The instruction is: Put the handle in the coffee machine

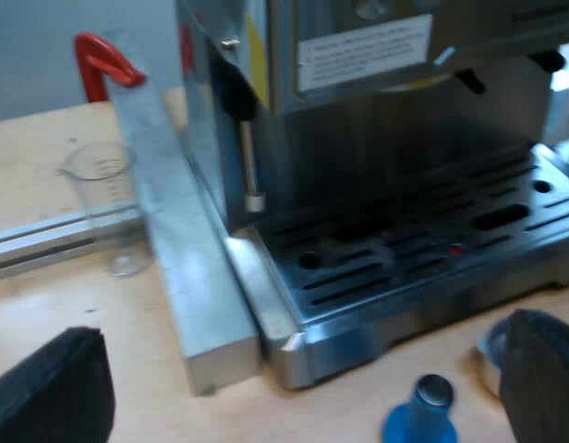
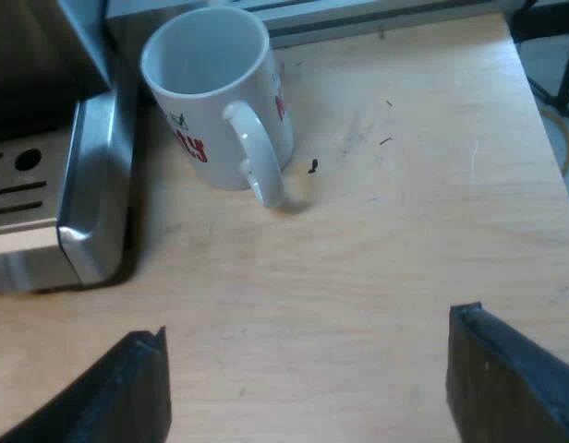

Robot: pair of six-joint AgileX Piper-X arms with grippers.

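Left gripper (image 1: 303, 330) hangs with its two black fingers spread wide, nothing between them, low over the wooden table (image 1: 44, 305) at the front of the espresso machine (image 1: 386, 138). A white sticker (image 1: 363, 51) on the machine's steel front carries lines of dark print that I cannot read. On the table before the drip tray (image 1: 423, 249) stands a blue tamper (image 1: 421, 417). Just beside it a rounded metal rim (image 1: 489, 355) peeps from behind one finger, perhaps the holder, though I cannot tell. A measuring glass (image 1: 104, 198) with faint scale marks stands near the machine's side, against an aluminium rail (image 1: 44, 242). Right gripper (image 2: 308, 325) is likewise spread wide, gripping nothing, above the table. Beyond it an upright white mug (image 2: 215, 92) stands close beside the drip tray's corner, bearing red lettering that I cannot make out and a small green mark.
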